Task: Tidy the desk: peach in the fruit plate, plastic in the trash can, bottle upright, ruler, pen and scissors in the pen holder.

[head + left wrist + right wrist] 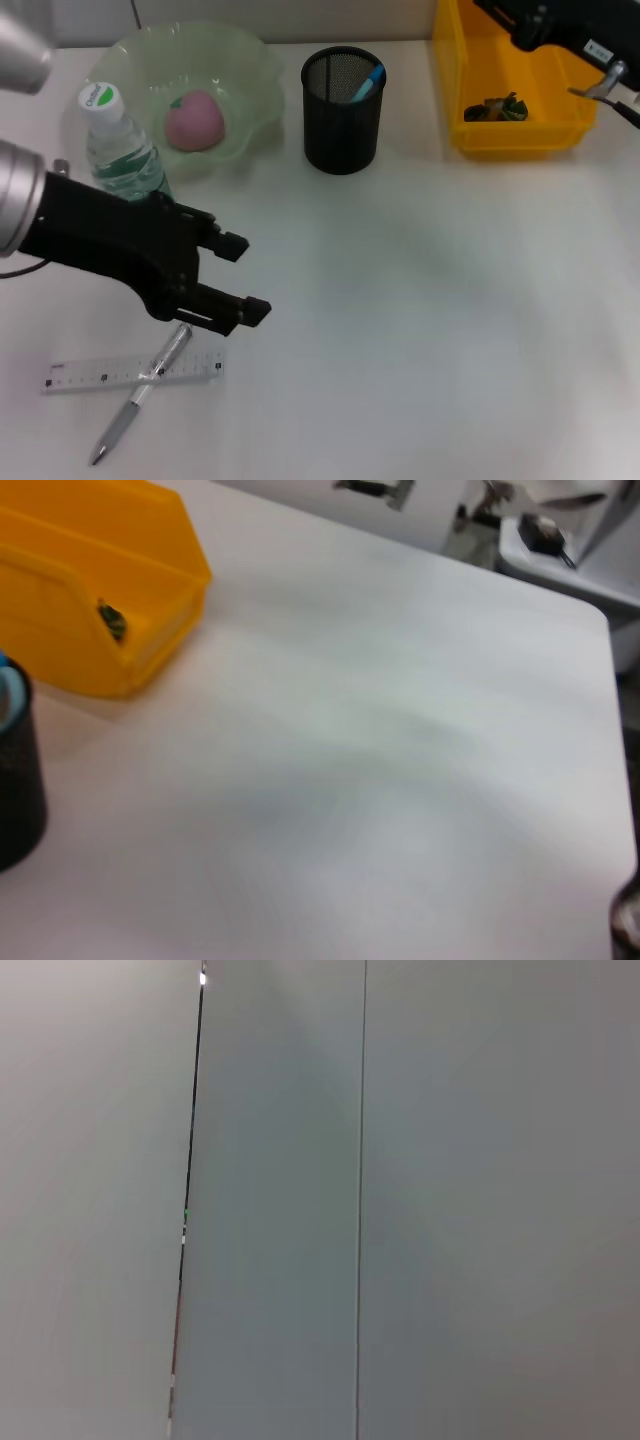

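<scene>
The pen [140, 396] is seen lying flat on the worktop [430, 330] near the robot's left front edge, crossed over the ruler [90, 375] and touching it. Its long axis runs diagonally, the tip pointing toward the robot and to its left, the other end reaching up under the left tool [243, 277]. The ruler's long axis lies roughly across the view.

The left tool is held well above these two things with its fingers spread and nothing between them. The peach [194, 121] is already in the fruit plate [250, 60], the bottle [118, 145] is standing, and plastic appears to lie in the yellow bin [450, 90]. The step in hand is judged to be the pick-up of the pen or ruler for the pen holder [343, 120].

A descent and a closing across the pen's barrel would be called for next. The right tool [615, 85] is parked over the bin; its state cannot be told.
</scene>
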### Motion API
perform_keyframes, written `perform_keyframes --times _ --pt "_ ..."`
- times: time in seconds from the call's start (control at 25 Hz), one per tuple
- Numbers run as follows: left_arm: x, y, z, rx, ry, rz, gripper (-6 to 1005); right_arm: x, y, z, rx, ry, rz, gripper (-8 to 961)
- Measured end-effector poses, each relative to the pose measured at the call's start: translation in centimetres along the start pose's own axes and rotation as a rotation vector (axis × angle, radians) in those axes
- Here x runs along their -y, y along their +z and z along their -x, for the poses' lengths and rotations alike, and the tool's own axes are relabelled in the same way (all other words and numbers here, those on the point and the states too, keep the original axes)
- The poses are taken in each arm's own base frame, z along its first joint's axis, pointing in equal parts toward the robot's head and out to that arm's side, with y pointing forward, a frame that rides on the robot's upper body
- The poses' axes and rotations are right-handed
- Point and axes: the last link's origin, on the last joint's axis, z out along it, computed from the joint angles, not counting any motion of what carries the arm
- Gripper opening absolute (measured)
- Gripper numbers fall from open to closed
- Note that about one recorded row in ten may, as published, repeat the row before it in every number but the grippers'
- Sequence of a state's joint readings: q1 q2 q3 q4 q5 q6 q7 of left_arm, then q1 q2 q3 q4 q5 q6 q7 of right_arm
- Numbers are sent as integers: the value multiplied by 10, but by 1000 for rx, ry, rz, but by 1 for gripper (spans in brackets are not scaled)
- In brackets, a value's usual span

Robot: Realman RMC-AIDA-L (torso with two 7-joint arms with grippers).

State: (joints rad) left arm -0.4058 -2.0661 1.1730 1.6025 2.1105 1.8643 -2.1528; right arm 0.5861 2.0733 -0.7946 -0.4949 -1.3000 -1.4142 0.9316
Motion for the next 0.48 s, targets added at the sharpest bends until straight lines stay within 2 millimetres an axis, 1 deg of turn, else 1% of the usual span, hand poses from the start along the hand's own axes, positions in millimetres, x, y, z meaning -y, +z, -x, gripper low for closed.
perform_keyframes --times 0.04,0.08,0.12,0.2,0.32,0.4,0.48 --pt "0 1 -3 19 3 8 741 7 0 8 -9 35 15 378" --pt "0 3 -3 36 3 11 741 7 0 8 -9 35 15 378" --pt "0 5 -4 62 8 15 741 10 -1 12 -20 41 30 378" --pt "0 11 -2 115 18 15 741 10 -6 17 -65 8 88 377" --pt "1 15 -1 138 31 15 740 0 -19 14 -175 -69 218 377" --pt "2 16 0 130 28 16 739 -6 -28 12 -214 -87 259 377" --pt "3 18 5 123 17 25 738 -18 -37 7 -253 -95 327 377"
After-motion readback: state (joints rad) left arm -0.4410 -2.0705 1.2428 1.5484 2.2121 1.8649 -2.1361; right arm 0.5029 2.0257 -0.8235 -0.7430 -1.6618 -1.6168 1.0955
